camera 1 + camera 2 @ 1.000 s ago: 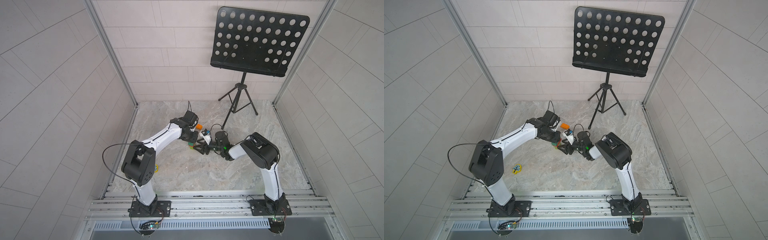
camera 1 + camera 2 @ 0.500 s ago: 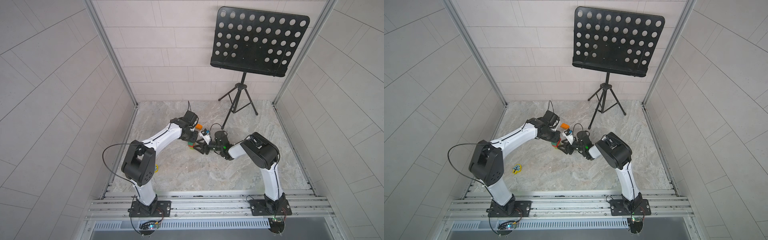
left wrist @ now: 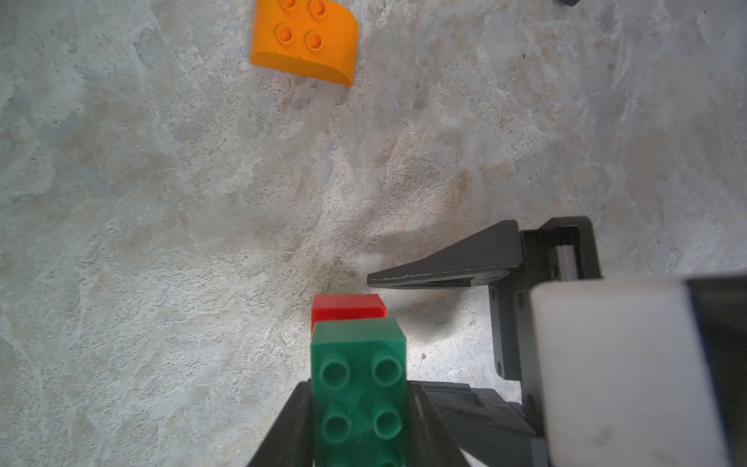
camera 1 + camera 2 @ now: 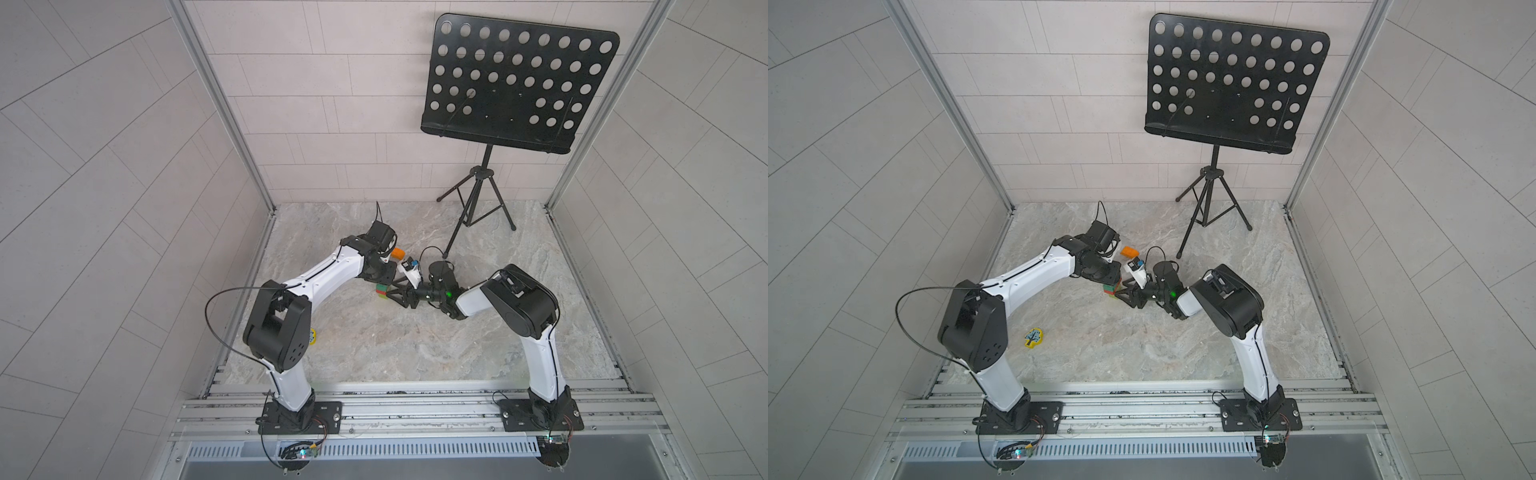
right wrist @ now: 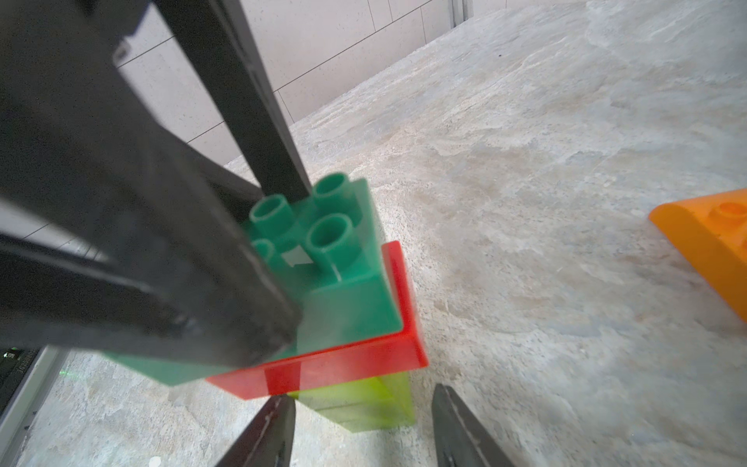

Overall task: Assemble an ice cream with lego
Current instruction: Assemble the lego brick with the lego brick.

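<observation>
While the left gripper (image 3: 358, 388) pinches the dark green brick (image 3: 357, 351) down onto the red brick (image 3: 347, 308), the right gripper (image 5: 361, 395), jaws spread, straddles the lime-green stem (image 5: 366, 410), apparently to steady it.

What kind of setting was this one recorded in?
Probably a lab robot cell, not a home: two robot arms bolted to an aluminium rail, panelled walls closing in a marbled worktop, a music stand at the back.

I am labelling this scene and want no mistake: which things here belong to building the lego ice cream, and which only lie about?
For the job: dark green brick, red brick, lime-green stem bricks, rounded orange brick.

Lying about: black music stand, flat yellow piece with a tree picture.
</observation>
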Robot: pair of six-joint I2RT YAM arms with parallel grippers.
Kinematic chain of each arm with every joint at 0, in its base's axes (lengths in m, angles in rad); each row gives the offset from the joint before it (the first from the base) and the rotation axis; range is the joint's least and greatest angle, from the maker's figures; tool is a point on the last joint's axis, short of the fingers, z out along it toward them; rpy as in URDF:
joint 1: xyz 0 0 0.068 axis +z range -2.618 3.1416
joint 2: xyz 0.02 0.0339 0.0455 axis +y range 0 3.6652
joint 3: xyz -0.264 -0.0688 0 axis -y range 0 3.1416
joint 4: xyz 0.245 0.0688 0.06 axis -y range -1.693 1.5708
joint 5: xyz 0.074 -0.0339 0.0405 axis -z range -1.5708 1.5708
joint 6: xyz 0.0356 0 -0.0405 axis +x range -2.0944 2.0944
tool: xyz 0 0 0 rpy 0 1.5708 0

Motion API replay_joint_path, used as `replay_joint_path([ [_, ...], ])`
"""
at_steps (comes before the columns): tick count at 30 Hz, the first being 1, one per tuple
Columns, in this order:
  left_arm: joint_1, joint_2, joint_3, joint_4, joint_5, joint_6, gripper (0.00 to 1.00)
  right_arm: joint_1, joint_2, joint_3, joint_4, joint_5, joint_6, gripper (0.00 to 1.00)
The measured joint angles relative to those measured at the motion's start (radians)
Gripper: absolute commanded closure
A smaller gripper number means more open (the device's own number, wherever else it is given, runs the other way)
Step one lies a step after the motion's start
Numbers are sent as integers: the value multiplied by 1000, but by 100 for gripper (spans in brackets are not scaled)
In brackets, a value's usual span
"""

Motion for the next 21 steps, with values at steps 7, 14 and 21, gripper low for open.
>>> replay_joint_path([
  [7, -2, 8, 9, -3, -3, 0, 100, 0, 0, 2, -3, 0, 0, 42],
  [14, -2, 8, 9, -3, -15, 1, 100, 0, 0, 7, -8, 0, 0, 42],
  [21, -2, 7, 12, -13, -16, 3, 100, 0, 0, 13, -23, -3, 0, 42],
])
